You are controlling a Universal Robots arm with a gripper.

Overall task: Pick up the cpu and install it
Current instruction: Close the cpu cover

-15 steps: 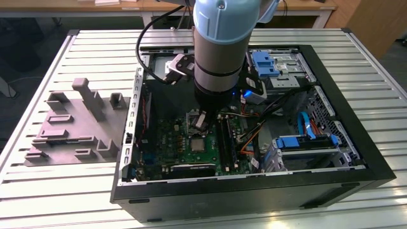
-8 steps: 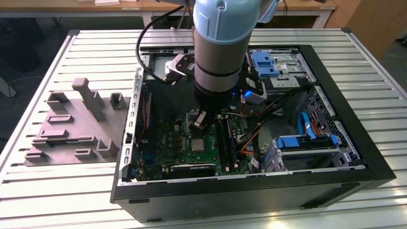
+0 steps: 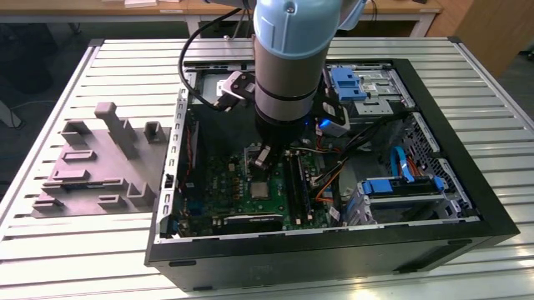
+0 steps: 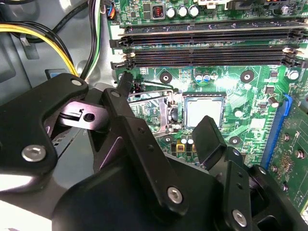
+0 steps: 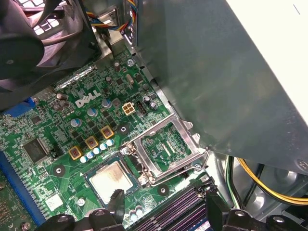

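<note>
The cpu (image 5: 111,179) is a small silvery square lying flat in its seat on the green motherboard (image 5: 62,139). It also shows as a pale square cpu (image 4: 204,111) in the second wrist view and a small grey cpu (image 3: 260,189) in the exterior view. Beside it the socket's silver hold-down frame (image 5: 166,149) is swung open. My gripper (image 5: 163,207) hangs just above the board, open, with nothing between its black fingertips (image 5: 115,199). In the second wrist view one finger (image 4: 208,135) is close by the chip's edge. My gripper (image 3: 264,156) is inside the case, just beyond the chip.
The open computer case (image 3: 467,187) surrounds the arm, with memory slots (image 4: 207,45), yellow and black cables (image 4: 57,43), blue drive brackets (image 3: 392,185) and a black fan (image 5: 29,43). A grey metal box (image 5: 216,72) stands near the socket. A grey moulded tray (image 3: 92,169) lies at the exterior view's left.
</note>
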